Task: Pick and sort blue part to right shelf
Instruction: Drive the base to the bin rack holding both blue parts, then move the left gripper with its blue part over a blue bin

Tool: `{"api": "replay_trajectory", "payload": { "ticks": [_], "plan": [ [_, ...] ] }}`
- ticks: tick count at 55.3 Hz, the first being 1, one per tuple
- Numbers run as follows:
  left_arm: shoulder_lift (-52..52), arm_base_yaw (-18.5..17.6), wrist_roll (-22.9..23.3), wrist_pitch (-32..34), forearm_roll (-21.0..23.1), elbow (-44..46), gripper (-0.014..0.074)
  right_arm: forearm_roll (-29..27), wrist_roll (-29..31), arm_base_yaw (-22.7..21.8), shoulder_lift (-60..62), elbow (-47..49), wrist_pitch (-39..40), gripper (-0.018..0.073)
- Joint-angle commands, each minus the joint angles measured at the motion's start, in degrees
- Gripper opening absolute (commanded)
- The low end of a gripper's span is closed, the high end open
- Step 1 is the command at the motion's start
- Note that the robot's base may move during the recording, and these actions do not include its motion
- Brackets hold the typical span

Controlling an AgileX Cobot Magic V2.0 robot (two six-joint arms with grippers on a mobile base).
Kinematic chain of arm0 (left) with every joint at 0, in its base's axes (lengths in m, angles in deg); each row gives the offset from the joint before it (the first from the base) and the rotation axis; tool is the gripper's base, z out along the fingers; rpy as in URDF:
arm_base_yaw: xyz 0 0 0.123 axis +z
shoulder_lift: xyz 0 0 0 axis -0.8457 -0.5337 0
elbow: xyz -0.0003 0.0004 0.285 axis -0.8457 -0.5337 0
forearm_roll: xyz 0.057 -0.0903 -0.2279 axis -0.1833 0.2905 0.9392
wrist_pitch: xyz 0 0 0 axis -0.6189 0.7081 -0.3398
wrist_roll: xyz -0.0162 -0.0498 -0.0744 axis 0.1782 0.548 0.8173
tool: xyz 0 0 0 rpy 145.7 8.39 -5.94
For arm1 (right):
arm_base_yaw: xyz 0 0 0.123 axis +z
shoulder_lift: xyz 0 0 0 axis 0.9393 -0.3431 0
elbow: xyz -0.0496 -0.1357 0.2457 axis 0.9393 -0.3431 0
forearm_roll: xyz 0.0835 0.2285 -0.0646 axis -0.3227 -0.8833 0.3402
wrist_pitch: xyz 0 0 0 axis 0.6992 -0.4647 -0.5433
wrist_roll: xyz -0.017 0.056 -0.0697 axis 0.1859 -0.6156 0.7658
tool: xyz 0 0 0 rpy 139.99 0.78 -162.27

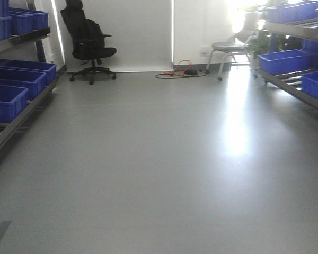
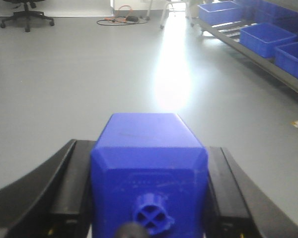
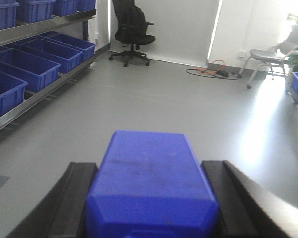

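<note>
A blue part is clamped between the black fingers of the left tool. A second blue part is gripped likewise in the right tool. The right shelf, loaded with blue crates, is seen ahead and to the right of the left tool, across grey floor.

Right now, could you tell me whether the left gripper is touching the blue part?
Touching. The left wrist view shows the left gripper with its black fingers pressed flush against both sides of the blue part, with no gap visible.
</note>
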Motion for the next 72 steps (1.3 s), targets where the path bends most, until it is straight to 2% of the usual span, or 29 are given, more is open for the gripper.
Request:
{"api": "replay_trajectory", "payload": {
  "ticks": [1, 72],
  "plan": [
    [-0.64, -0.05, 0.41, 5.59, 0.00, 1.92, 0.0250, 1.14, 0.31, -0.19, -0.59, 1.65, 5.38, 0.0186],
    [-1.03, -0.05, 0.41, 5.59, 0.00, 1.92, 0.0250, 1.14, 0.31, -0.19, -0.59, 1.65, 5.30, 0.0186]
  ]
}}
